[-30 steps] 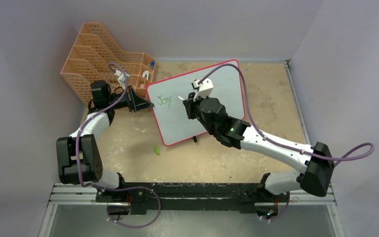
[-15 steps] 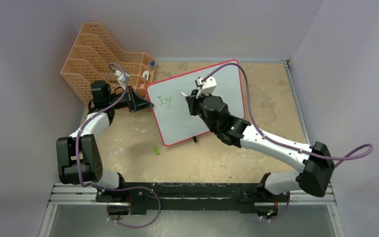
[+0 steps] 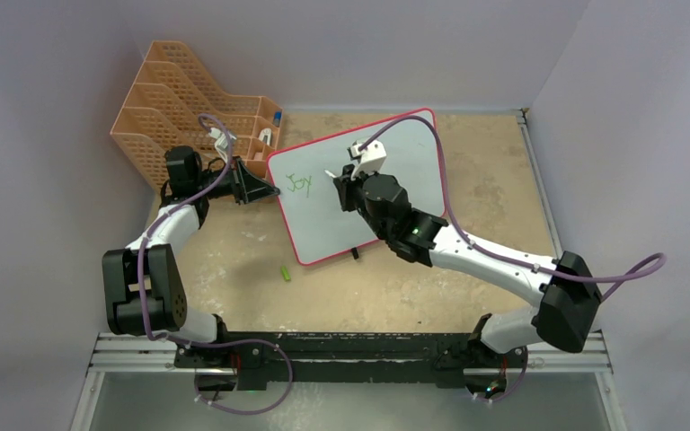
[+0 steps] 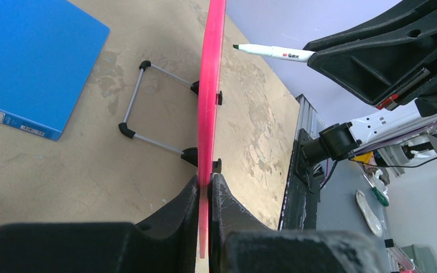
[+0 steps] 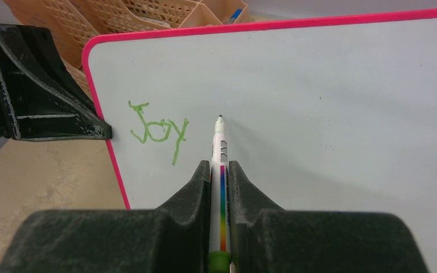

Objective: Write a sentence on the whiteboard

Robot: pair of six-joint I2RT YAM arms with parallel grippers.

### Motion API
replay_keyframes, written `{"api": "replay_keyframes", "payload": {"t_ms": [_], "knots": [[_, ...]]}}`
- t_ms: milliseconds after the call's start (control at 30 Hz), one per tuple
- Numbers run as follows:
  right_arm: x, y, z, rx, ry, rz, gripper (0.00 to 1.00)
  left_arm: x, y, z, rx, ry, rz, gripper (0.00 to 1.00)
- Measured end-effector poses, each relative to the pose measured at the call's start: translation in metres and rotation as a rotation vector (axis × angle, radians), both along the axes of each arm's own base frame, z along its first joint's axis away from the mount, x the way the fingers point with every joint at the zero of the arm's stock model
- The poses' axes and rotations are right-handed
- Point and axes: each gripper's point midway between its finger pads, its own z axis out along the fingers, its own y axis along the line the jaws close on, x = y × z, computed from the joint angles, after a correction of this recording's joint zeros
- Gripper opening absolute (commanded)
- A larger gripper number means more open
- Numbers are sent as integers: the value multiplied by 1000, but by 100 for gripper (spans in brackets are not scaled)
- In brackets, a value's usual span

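From the left wrist view the large white whiteboard (image 4: pixel 211 85) with a thin pink-red frame shows only edge-on, so its writing face is hidden there. The lower barrel of the white marker (image 5: pixel 220 149) with a rainbow stripe is buried between the right fingers. The blue flat folder (image 4: pixel 28 62) beyond the left gripper is cut off by the picture's edge.

The left gripper (image 4: pixel 205 185) is clamped on the whiteboard's (image 3: pixel 319 224) left frame edge, one finger on each face. The right gripper (image 5: pixel 220 165) is closed tight around the marker, which points straight ahead of the fingers at the board. The left wrist view shows a narrow gap between the marker's (image 4: pixel 273 53) tip and the board; the right wrist view cannot settle whether they touch.

The green handwritten word (image 5: pixel 158 132) "Joy" sits on the board's upper left, just left of the marker tip and just right of the left gripper (image 3: pixel 265 190). Behind the left gripper stands an orange mesh file rack (image 3: pixel 180 99). A small green cap (image 3: pixel 285 273) lies on the table near side of both grippers.
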Motion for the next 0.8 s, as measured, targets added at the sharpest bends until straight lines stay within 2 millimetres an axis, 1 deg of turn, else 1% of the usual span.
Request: {"api": "replay_keyframes", "payload": {"t_ms": [300, 567, 800], "knots": [[2, 3, -2, -1, -2, 3, 0, 0, 0, 0, 0, 1, 0, 0], [4, 7, -12, -16, 9, 8, 0, 0, 0, 0, 0, 3, 1, 0], [5, 7, -12, -14, 10, 13, 0, 0, 0, 0, 1, 4, 3, 0]]}}
